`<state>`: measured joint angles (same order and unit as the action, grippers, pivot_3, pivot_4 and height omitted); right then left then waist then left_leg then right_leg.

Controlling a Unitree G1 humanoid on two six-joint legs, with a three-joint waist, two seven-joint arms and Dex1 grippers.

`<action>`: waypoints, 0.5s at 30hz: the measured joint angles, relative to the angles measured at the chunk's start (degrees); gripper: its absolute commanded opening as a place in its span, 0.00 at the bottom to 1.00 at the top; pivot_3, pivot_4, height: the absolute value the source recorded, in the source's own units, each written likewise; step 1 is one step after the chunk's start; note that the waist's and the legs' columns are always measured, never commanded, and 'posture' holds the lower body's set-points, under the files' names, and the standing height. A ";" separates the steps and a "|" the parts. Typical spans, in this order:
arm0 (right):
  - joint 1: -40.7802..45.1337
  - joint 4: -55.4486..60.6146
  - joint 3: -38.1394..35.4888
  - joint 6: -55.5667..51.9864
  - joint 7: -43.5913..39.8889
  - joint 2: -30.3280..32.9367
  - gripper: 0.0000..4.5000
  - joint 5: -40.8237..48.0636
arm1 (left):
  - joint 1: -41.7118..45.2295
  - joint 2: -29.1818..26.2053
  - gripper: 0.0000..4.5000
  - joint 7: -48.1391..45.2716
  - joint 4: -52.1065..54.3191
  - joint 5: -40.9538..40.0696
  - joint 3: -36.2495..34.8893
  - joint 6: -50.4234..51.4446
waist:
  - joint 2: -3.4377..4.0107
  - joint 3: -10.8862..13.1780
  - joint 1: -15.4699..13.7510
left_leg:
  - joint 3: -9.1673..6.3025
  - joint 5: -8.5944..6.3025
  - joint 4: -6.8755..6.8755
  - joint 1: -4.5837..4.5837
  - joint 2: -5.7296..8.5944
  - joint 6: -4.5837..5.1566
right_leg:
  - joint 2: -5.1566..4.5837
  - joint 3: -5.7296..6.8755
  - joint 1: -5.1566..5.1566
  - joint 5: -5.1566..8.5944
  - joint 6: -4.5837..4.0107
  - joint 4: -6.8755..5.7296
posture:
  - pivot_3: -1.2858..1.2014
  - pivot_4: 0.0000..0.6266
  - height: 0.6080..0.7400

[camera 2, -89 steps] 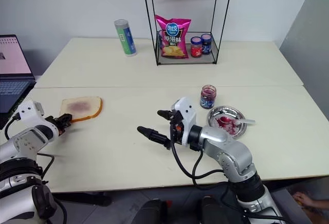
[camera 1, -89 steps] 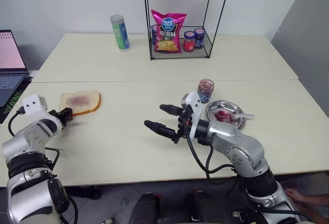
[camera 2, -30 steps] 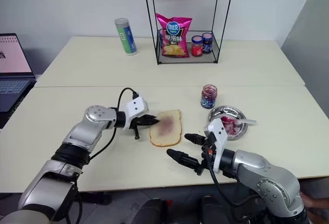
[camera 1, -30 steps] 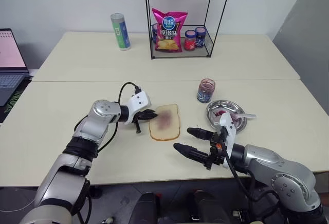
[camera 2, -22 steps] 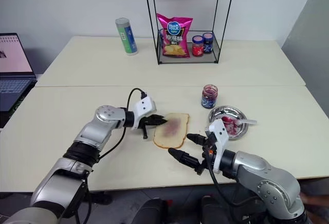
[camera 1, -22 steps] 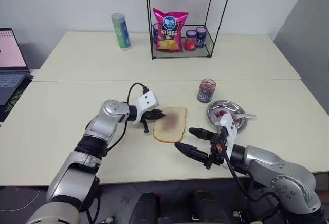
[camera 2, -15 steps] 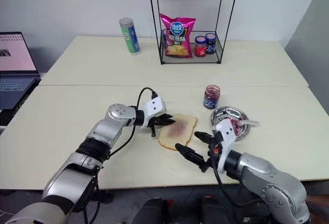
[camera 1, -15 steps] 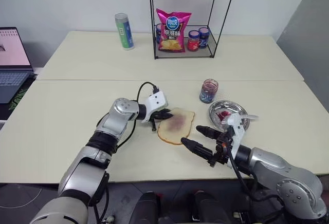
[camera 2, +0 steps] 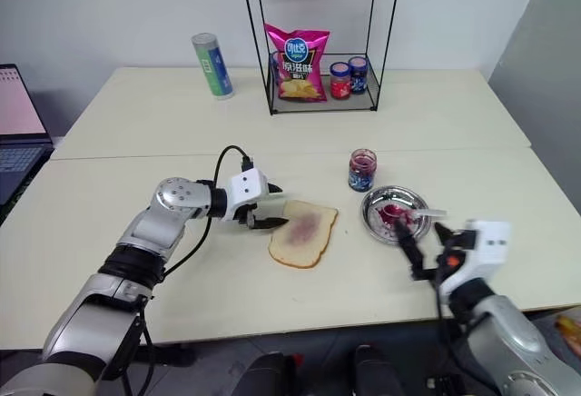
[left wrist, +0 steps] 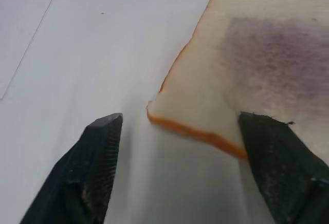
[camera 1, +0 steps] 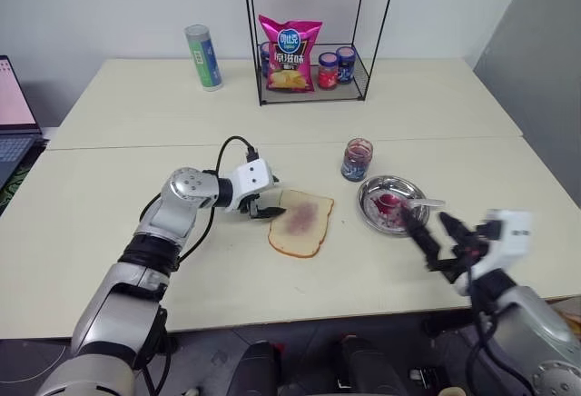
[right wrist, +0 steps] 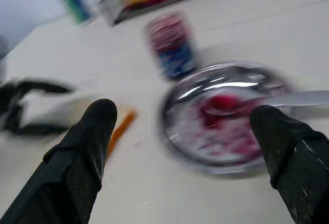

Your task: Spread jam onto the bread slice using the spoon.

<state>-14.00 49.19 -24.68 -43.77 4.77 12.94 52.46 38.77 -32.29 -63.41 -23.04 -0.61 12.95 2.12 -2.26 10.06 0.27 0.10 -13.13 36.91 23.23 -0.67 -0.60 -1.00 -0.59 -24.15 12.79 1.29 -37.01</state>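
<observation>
On the counter the bread slice lay flat with a thin purple smear of jam; most jam sat in the plate with the spoon, untouched. The left hand stood open beside the crust, the right hand open, empty, near the plate. The crisp bag's writing was unreadable.

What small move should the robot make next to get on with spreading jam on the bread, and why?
Probably bring the right hand forward to the spoon and close on its handle. The bread slice lies flat beside the open left hand, the right hand is open, and the spoon rests on the metal plate with jam.
</observation>
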 measured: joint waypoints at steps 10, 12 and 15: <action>10.28 -18.74 -2.81 10.25 8.20 -14.15 1.00 6.29 | -5.79 4.01 0.99 -2.98 23.93 -12.36 -0.52 10.04 | 0.11 -0.02 -0.01 | 0.12 0.00 0.05 -0.13 0.07 0.00 | 0.01 -0.16 0.07 0.04 -0.08 -0.06 | 0.52 0.24 1.00; 13.02 -22.69 -3.46 12.00 8.74 -15.14 1.00 7.61 | -6.02 4.38 0.99 -2.05 25.03 -12.33 0.16 10.91 | 0.16 -0.03 0.10 | 0.16 0.00 0.03 -0.18 0.07 0.00 | 0.06 -0.22 0.09 0.03 -0.07 -0.07 | 0.52 0.24 1.00; 16.07 -27.29 -4.00 13.52 9.14 -15.20 1.00 8.63 | -6.89 4.64 0.99 -0.49 25.74 -12.28 0.28 11.75 | 0.20 -0.03 0.26 | 0.18 0.00 -0.01 -0.18 0.07 0.00 | 0.24 -0.24 0.09 0.03 -0.06 -0.06 | 0.52 0.24 1.00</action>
<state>2.08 21.90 -28.68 -30.25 13.91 -2.26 61.10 31.89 -27.65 -63.90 2.70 -12.89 13.23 13.87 -2.06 10.04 0.54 0.28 -13.13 36.90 23.05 -0.60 -0.59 -0.76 -0.84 -24.07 12.82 1.22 -37.07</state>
